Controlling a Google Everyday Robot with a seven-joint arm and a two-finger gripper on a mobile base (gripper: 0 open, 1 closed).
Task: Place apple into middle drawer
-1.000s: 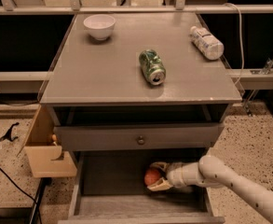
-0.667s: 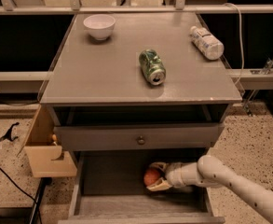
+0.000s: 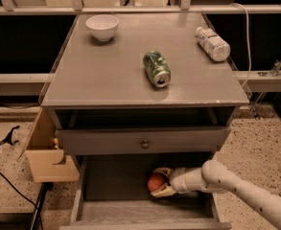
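The apple [image 3: 155,181], small and red-orange, is inside the open middle drawer [image 3: 111,188], over its grey floor right of centre. My gripper [image 3: 156,182] reaches into the drawer from the right on a white arm [image 3: 236,188]. Its two pale fingers [image 3: 162,171] stand above and below the apple and close around it. I cannot tell whether the apple touches the drawer floor.
Above the open drawer is a closed grey drawer front with a small round knob [image 3: 145,143]. On the cabinet top lie a green soda can [image 3: 157,68] and a plastic bottle [image 3: 213,43], and a white bowl [image 3: 102,27] stands there. A light wooden box [image 3: 48,155] hangs at the left.
The gripper and apple have shifted very slightly down inside the drawer; otherwise nothing has moved.
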